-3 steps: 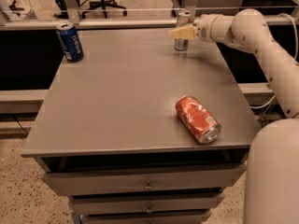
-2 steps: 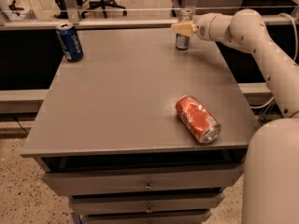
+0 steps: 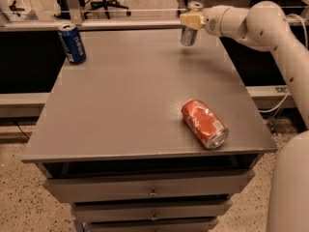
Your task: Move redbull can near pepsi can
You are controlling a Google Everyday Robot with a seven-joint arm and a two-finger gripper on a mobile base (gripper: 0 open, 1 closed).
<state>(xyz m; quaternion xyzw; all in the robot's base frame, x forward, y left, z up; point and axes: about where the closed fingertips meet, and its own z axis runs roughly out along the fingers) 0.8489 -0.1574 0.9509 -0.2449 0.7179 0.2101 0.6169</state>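
My claw (image 3: 189,20) grips the slim can (image 3: 188,36) at the back of the table (image 3: 130,95).
I see the blue can (image 3: 71,43) standing on the table's back left corner. The claw is closed tight on the slim can's top, near the back right. An orange can (image 3: 204,123) lies sideways at the front right.

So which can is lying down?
The dented orange-red can, on its side at the front right. The dark blue can stands upright; the tool holds the slim silver can at the back.
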